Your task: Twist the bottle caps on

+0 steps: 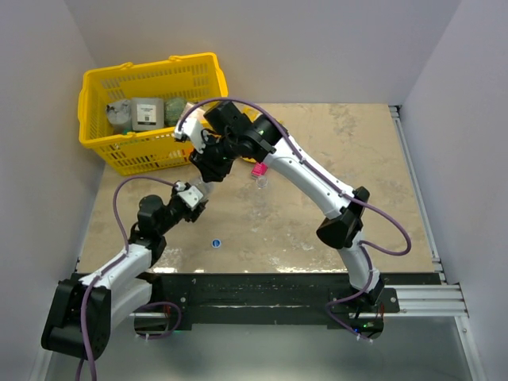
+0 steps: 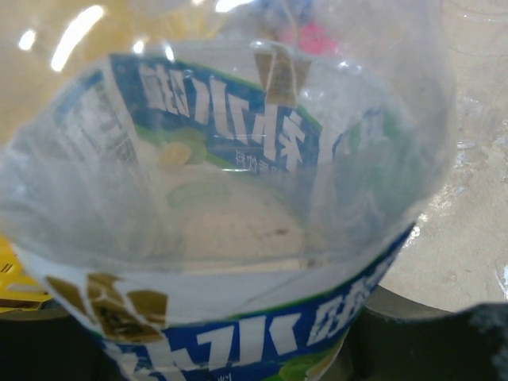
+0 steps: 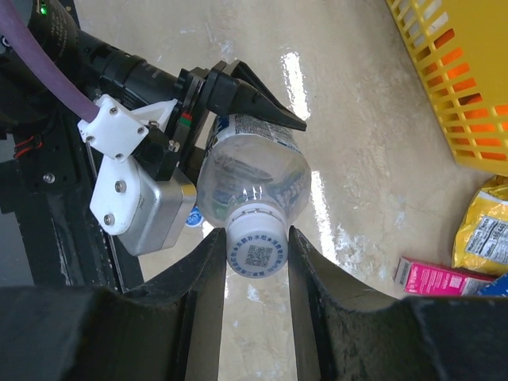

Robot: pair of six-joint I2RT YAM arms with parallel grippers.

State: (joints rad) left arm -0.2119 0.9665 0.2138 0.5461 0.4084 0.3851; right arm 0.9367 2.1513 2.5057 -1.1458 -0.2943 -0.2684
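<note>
Right claw (image 3: pixel 255 233) looks clenched on the whitish cap (image 3: pixel 255 252) while the left claw (image 1: pixel 200 193) grips the clear bottle (image 3: pixel 254 175) mid-body, left of middle on the bench (image 1: pixel 357 159), and I'd guess that thin, seemingly empty plastic is light, slick and squashy, so grab nearer the stiffer neck.

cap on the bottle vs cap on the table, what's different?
Colour: the white cap against the blue cap. Place: the white cap sits on the bottle neck, pinched by the right tool; the blue cap lies loose on the table, untouched. Both are small and round.
</note>
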